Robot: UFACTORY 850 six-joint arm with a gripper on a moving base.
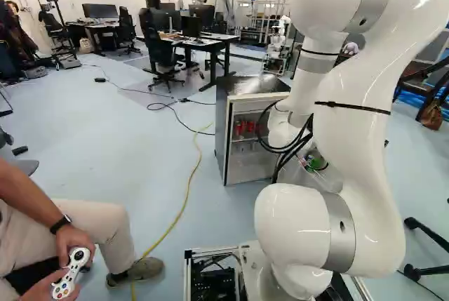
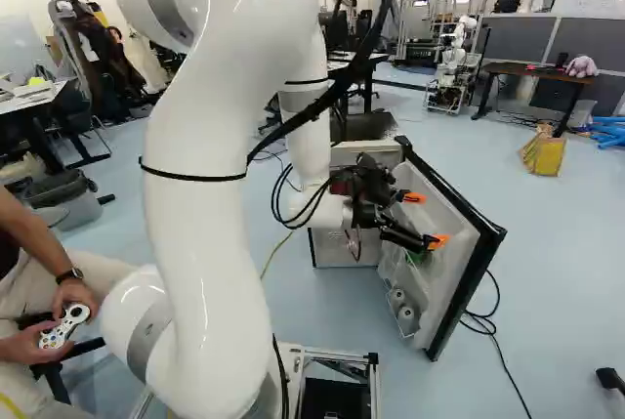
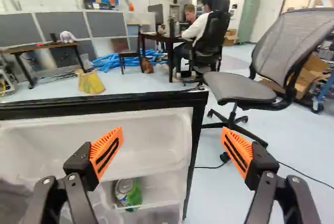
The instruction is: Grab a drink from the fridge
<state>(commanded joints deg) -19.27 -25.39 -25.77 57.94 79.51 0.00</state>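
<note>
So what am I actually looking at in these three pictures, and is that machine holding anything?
The big white jointed machine is a robot arm. It ends in a black gripper with two orange-padded fingers, a sort of mechanical hand. Two pictures come from cameras behind the arm, one on its left, one on its right. The third comes from the arm's wrist, looking out past those fingers.

They show a small fridge with its white-lined, black-edged door open. Red cans stand inside it, and a green can sits in a lower compartment of the door. Nothing is held: the fingers are spread apart, with no drink between them.
</note>
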